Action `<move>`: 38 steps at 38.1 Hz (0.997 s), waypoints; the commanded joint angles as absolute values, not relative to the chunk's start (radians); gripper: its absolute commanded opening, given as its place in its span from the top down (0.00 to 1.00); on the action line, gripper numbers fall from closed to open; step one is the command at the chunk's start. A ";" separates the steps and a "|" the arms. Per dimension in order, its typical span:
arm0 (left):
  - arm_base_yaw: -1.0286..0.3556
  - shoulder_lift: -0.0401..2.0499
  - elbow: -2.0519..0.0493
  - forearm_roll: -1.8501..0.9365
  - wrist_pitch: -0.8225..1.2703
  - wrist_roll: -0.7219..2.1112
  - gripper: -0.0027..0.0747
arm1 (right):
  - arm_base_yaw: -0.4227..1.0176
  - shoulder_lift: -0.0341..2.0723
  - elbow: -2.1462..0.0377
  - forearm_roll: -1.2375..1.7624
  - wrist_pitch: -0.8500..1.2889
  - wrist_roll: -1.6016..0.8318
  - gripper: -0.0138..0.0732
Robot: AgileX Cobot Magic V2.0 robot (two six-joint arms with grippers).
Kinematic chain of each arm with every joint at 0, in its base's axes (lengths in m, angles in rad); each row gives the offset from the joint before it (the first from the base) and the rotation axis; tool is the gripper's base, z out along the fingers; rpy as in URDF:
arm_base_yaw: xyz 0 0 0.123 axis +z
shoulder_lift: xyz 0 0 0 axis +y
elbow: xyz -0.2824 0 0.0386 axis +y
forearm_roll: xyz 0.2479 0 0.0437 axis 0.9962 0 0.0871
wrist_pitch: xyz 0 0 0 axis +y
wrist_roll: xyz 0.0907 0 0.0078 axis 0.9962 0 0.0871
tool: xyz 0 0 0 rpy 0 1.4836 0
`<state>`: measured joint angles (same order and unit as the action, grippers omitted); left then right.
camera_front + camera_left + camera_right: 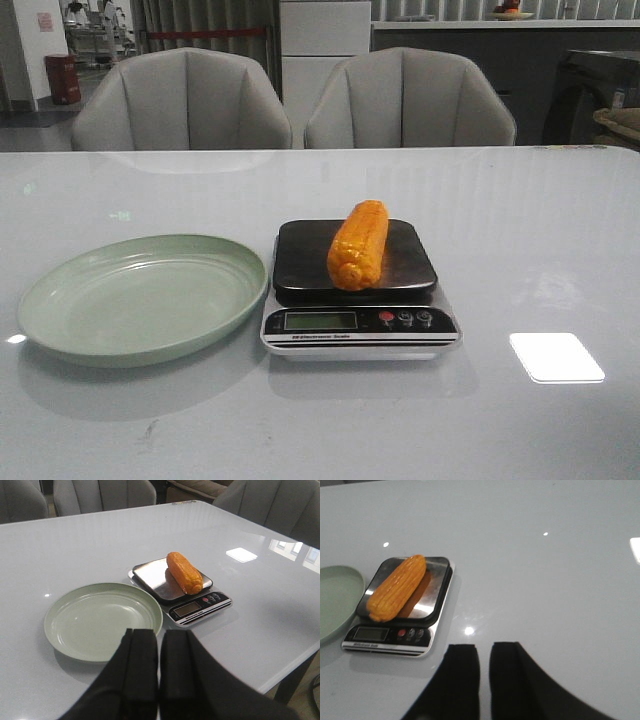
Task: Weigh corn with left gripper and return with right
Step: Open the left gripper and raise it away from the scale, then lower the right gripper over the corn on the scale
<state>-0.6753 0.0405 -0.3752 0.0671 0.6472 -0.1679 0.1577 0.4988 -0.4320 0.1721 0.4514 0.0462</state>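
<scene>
Two grey chairs (182,100) (perhaps upholstered) behind table (520,220)

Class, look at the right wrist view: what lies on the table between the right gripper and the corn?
Only bare white table, plus the scale's display edge; the corn lies on the scale's platform. The right gripper touches nothing.

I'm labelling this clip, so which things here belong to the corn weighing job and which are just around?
Job:
corn
scale
plate
left end effector
right end effector

Just around:
two chairs
red bin
</scene>
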 commanded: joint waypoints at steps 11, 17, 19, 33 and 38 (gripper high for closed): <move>-0.673 0.054 -0.399 0.070 0.573 -0.170 0.80 | 0.392 0.857 -0.707 0.183 0.491 0.032 0.14; -0.673 0.054 -0.399 0.070 0.573 -0.170 0.80 | 0.443 1.041 -0.857 0.198 0.476 0.033 0.14; -0.673 0.054 -0.399 0.070 0.573 -0.170 0.80 | 0.452 1.101 -0.919 0.203 0.488 0.037 0.14; -0.673 0.054 -0.399 0.070 0.573 -0.170 0.80 | 0.504 1.547 -1.307 0.104 0.634 0.325 0.14; -0.673 0.054 -0.399 0.070 0.573 -0.170 0.80 | 0.552 1.666 -1.427 -0.041 0.713 0.536 0.14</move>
